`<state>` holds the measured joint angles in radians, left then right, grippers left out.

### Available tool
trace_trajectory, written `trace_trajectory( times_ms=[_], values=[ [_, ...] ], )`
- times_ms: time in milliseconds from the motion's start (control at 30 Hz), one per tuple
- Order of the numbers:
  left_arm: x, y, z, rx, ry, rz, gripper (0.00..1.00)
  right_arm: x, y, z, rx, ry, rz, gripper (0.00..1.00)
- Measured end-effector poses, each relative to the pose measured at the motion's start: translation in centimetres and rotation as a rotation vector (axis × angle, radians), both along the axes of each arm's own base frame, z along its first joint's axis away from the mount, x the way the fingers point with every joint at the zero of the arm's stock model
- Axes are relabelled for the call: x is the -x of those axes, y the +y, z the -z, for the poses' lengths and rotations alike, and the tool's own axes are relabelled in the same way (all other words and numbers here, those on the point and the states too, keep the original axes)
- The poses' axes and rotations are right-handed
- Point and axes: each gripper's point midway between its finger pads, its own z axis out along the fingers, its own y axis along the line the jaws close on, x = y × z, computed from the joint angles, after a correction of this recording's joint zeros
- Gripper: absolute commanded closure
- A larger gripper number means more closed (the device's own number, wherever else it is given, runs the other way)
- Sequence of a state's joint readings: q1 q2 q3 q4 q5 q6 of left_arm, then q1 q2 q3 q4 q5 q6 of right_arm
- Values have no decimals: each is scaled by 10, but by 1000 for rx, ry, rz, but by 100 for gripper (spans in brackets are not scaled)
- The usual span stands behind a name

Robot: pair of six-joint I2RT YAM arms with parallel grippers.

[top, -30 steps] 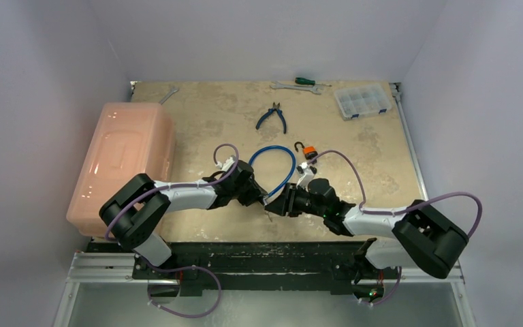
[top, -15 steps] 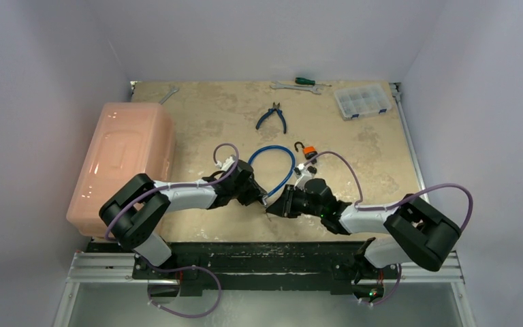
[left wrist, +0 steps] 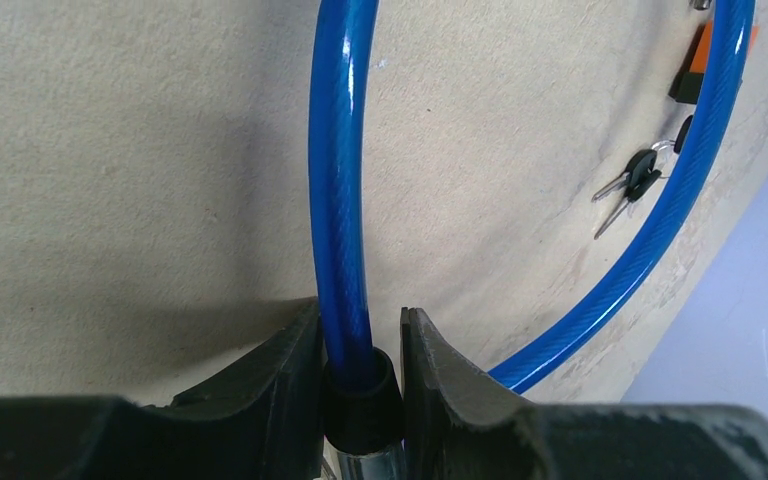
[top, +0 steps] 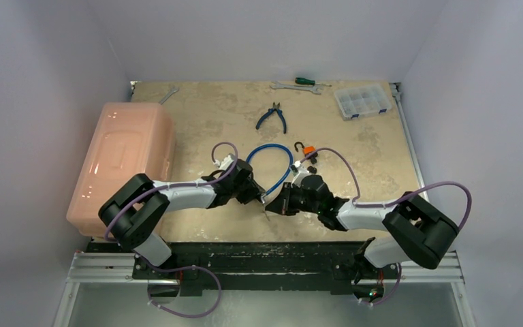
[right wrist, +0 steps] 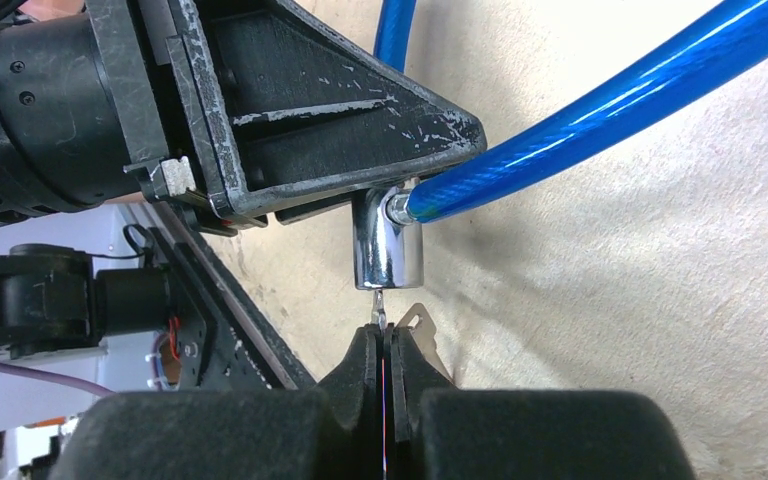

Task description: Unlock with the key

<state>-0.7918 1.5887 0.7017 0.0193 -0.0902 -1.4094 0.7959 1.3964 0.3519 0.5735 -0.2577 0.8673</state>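
Note:
A blue cable lock (top: 267,148) lies looped on the table. My left gripper (top: 257,196) is shut on the black collar (left wrist: 360,400) at the cable's (left wrist: 338,150) end, just above the chrome lock cylinder (right wrist: 387,248). My right gripper (right wrist: 384,335) is shut on a key. The key's blade is in the bottom of the cylinder. A second flat key (right wrist: 418,318) sticks out beside the fingers. In the top view the right gripper (top: 272,204) faces the left gripper closely. Spare keys (left wrist: 632,185) lie beside the loop.
A small orange padlock (top: 306,150) lies beside the loop. A pink translucent box (top: 122,160) stands at the left. Blue-handled pliers (top: 272,116), a wrench and screwdriver (top: 299,84) and a clear organiser box (top: 362,101) lie at the back.
My right gripper has closed on the key. The left gripper has held still on the cable end.

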Motion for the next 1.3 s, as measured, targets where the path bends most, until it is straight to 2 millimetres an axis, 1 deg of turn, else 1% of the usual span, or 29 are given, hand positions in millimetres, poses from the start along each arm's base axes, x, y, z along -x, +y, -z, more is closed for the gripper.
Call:
trace_trajectory(
  times_ms=[167, 333, 533, 800, 933, 967, 1000, 1033, 1067, 1100, 1133, 1300],
  values=[
    [-3, 4, 0, -9, -5, -17, 100, -8, -1, 0, 77, -35, -11, 100],
    [-4, 3, -1, -7, -4, -21, 100, -10, -5, -1, 150, -72, -30, 100],
    [-7, -1, -8, 9, -6, -23, 100, -15, -11, -8, 234, -123, -35, 100],
    [-10, -4, -15, -1, 2, -23, 100, -17, -11, -20, 423, -232, -35, 100],
    [-8, -2, -16, -6, 9, -22, 100, -16, -11, -22, 497, -264, -30, 99],
    [-8, -2, -17, -5, 7, -22, 100, -15, -11, -22, 502, -262, -31, 89],
    [-8, -2, -18, -3, 6, -22, 100, -15, -11, -22, 502, -260, -28, 74],
    [-8, -2, -19, 0, 3, -22, 100, -15, -11, -23, 497, -257, -25, 62],
    [-8, -2, -21, 3, 0, -22, 100, -16, -11, -25, 490, -256, -22, 54],
    [-8, -2, -23, 7, -2, -20, 100, -17, -11, -27, 478, -250, -11, 50],
    [-6, -3, -24, 14, 0, -15, 100, -19, -12, -31, 458, -249, -3, 48],
    [4, -5, -31, 44, 6, 14, 100, -30, -25, -51, 333, -238, 70, 48]
  ],
)
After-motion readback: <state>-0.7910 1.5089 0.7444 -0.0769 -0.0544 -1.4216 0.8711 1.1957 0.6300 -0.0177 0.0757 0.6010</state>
